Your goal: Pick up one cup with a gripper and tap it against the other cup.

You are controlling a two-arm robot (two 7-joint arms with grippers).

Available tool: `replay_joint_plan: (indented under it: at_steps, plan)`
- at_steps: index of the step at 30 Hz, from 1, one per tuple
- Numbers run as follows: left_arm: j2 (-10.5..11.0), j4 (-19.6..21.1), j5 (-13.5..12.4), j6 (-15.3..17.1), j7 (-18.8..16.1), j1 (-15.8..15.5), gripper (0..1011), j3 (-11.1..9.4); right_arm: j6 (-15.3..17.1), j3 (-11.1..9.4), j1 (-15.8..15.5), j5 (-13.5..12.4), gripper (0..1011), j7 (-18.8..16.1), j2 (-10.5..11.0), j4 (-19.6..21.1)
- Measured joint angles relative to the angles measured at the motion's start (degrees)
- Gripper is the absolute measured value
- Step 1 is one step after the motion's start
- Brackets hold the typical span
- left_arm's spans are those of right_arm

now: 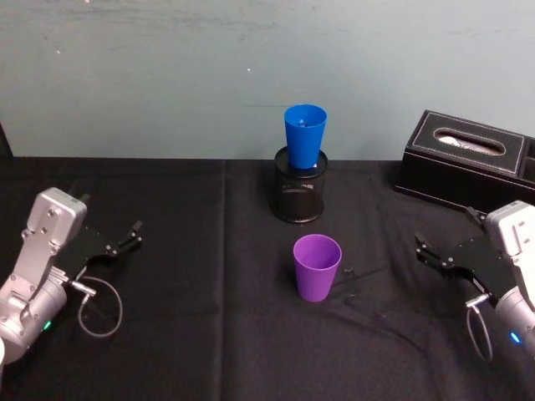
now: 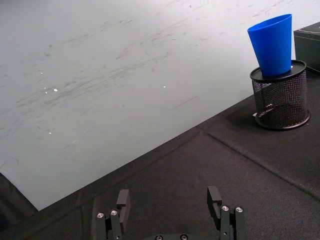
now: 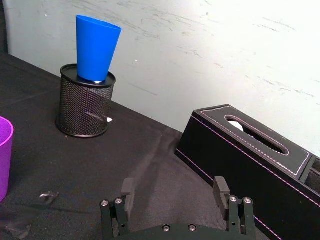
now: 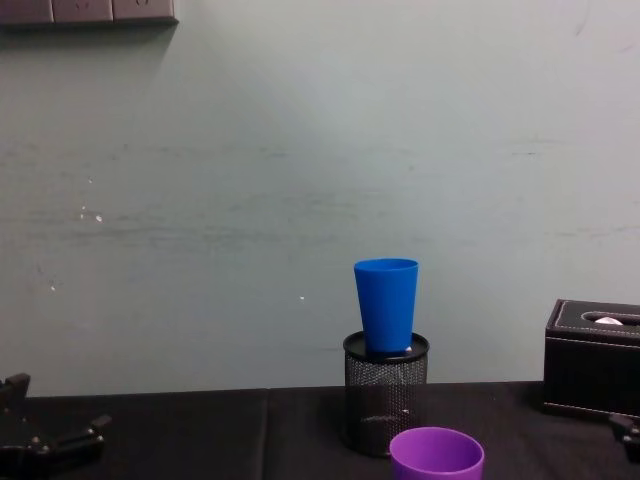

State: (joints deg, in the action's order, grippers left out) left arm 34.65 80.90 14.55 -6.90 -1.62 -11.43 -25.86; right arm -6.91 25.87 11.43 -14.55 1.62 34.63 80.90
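Purple cup (image 1: 317, 267) stands ungrasped on the surface (image 1: 209, 334), inward of the open, empty right tool (image 1: 420, 251). The left tool (image 1: 135, 235), also open, sits farther off. Blue cup (image 1: 304, 134) sits on a holder (image 1: 300, 194) beyond. Next: reach, straddle, close.

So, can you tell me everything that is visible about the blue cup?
The blue cup is a plain, smooth, tapered tumbler without a handle, and it looks like plastic. It stands mouth up and roughly upright. Its narrow base rests on the top of the black mesh pen holder, the one thing that touches it. It is farther from the robot than the purple cup.
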Motion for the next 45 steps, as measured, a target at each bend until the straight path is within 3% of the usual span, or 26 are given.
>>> replay_joint_plan:
  at_steps: [32,35,36,37,39,42,44,45]
  plan:
    - [0.0,0.0,0.0,0.0,0.0,0.0,1011,0.0,0.0,0.0,0.0,0.0,1003,0.0,0.0,0.0]
    - [0.0,0.0,0.0,0.0,0.0,0.0,1011,0.0,-2.9,-1.4,-1.4,-3.5,1003,-5.3,1.4,0.5]
    - [0.0,0.0,0.0,0.0,0.0,0.0,1011,0.0,-2.9,-1.4,-1.4,-3.5,1003,-5.3,1.4,0.5]
    - [0.0,0.0,0.0,0.0,0.0,0.0,1011,0.0,-3.9,-1.7,-2.0,-5.5,1003,-8.6,2.1,0.7]
    - [0.0,0.0,0.0,0.0,0.0,0.0,1011,0.0,-4.5,-2.0,-2.4,-7.6,1003,-11.9,2.7,1.0]
    - [0.0,0.0,0.0,0.0,0.0,0.0,1011,0.0,-5.3,-1.8,-3.1,-12.4,1003,-21.4,4.3,1.5]
    - [0.0,0.0,0.0,0.0,0.0,0.0,1011,0.0,-5.5,-1.4,-3.1,-13.8,1003,-25.4,4.9,1.5]
    - [0.0,0.0,0.0,0.0,0.0,0.0,1011,0.0,-5.5,-1.4,-3.1,-13.8,1003,-25.4,4.9,1.5]
